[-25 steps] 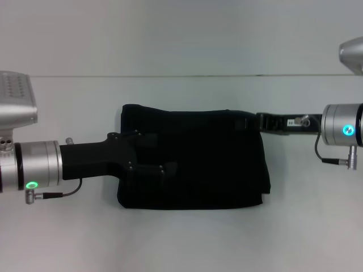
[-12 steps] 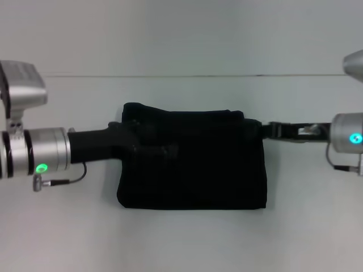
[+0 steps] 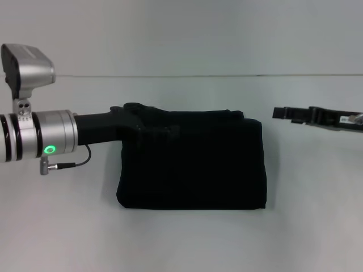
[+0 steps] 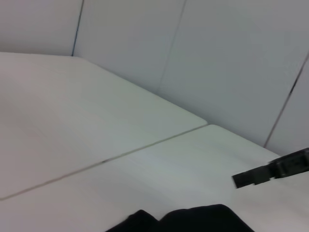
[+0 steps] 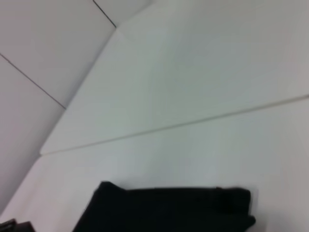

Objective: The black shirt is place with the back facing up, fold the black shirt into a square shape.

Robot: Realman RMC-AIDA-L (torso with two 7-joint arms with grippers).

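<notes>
Head view first: the large plain black soft-cloth shirt [image 3: 193, 161] lies folded into a thick, roughly rectangular bundle in the middle of the pale white tabletop [image 3: 181, 238], with neat straight edges on its near and right sides. No lettering shows on the upper face.

Over on the left, the left gripper [image 3: 153, 129], black with a silver wrist and a green light ring, reaches in from that side and sits over the far-left corner of the bundle. Its black fingers blend into the black cloth, so whether they are spread, closed or pinching fabric cannot be told.

On the right, the right gripper [image 3: 282, 113] is off the shirt, hovering clear of the bundle's far-right corner with bare table between them. Its slim black fingers are well apart and still opening, holding nothing.

Left wrist view now: just a dark hump of the shirt [image 4: 183, 220] along the edge of the frame, and the right gripper's tip [image 4: 241, 179] poking in farther off above the table.

Right wrist view: the folded shirt [image 5: 169, 210] shows as a flat dark slab on the table, its end rounded and layered.
</notes>
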